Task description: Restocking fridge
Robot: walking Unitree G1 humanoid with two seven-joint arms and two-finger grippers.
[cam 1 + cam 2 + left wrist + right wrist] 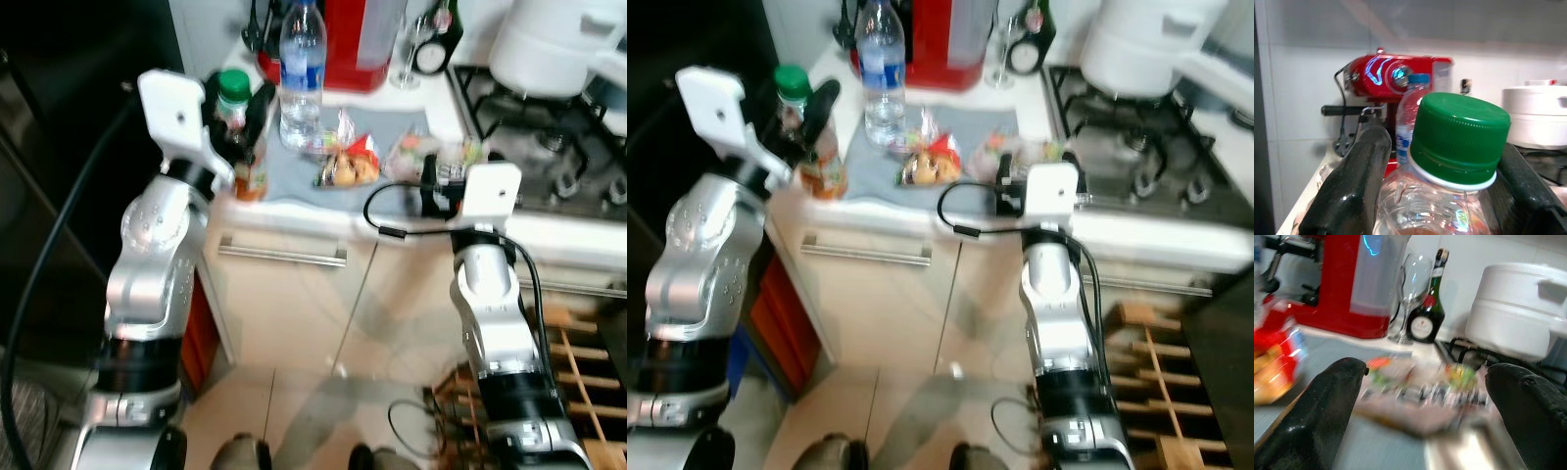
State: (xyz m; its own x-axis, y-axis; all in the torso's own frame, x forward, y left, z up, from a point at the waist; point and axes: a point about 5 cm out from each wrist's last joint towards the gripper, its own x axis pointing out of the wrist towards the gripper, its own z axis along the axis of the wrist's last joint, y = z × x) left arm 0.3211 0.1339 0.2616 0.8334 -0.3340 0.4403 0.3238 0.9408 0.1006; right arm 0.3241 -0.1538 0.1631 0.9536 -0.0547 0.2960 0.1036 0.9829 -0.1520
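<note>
My left gripper (239, 110) is shut on a clear bottle (251, 176) with a green cap (1459, 139) and an orange label. The bottle is upright at the counter's front left corner. Its black fingers (1354, 181) press either side of the bottle's neck. A tall water bottle (301, 73) with a blue label stands behind it on a grey mat (387, 125). A red and yellow snack bag (351, 162) lies on the mat. My right gripper (1425, 371) is open just before a flat food pack (1422, 394) at the counter's front edge.
A red coffee machine (345, 44), a wine glass (1414, 289) and a dark bottle (1426, 308) stand at the back. A white pot (551, 44) sits on the gas hob (549, 147). A dark cabinet (59, 157) is to the left. A wooden rack (578, 362) stands on the floor at the right.
</note>
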